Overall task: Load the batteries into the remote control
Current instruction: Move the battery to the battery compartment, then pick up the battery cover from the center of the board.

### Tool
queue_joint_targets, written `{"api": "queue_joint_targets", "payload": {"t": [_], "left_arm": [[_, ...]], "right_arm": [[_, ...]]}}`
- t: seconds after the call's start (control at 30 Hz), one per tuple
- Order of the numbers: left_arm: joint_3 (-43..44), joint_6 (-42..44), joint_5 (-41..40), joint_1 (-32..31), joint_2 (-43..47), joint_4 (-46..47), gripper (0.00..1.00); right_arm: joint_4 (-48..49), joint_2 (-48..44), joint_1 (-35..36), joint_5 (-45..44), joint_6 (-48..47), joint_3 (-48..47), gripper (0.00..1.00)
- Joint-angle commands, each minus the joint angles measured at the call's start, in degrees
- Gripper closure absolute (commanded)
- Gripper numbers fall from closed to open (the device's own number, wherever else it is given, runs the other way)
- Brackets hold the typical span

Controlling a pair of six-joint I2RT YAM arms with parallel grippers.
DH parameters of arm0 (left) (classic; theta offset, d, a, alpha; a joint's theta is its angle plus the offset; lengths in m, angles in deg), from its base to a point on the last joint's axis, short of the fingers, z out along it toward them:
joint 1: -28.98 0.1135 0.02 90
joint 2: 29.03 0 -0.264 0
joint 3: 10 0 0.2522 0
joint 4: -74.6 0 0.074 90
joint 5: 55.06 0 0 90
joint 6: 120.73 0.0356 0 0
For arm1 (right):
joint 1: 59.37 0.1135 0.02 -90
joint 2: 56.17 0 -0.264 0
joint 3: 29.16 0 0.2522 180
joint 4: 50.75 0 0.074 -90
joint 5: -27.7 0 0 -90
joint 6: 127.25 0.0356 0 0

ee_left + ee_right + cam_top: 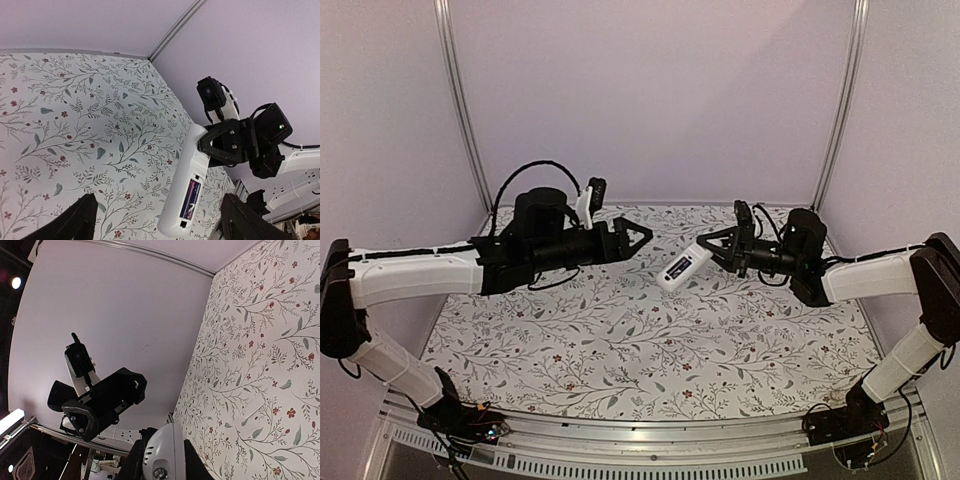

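- table (570, 340): floral-patterned, beneath the remote control (682, 266).
- left pincer (642, 237): released, empty, apart from the remote control.
- right pincer (712, 248): clenched on the remote control, held off the table.
- battery (190, 199): dark, in the remote control's open compartment.

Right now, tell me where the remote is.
The remote is clamped in the right end effector, just right of centre in the top view, its free end pointing toward the open left end effector.
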Motion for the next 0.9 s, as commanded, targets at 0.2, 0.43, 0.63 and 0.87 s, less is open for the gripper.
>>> {"api": "queue_joint_targets", "payload": {"t": [0.2,0.43,0.63,0.87], "left_arm": [[3.6,19.7,-10.0,2.1,2.3,-34.5,0.19],[7.7,20.3,-11.1,2.1,-6.5,-42.4,0.27],[11.9,21.1,-12.3,2.2,-13.9,-45.0,0.33],[15.0,21.5,-11.6,2.2,-19.3,-46.7,0.33]], "right_arm": [[-8.7,2.1,-1.1,1.7,-10.1,3.1,1.00],[-10.8,4.6,-1.0,1.9,-12.4,3.4,0.99],[-11.6,7.2,-0.5,1.7,-13.8,3.2,0.98],[-10.8,10.7,1.1,-0.1,-14.6,3.3,0.93]]}}
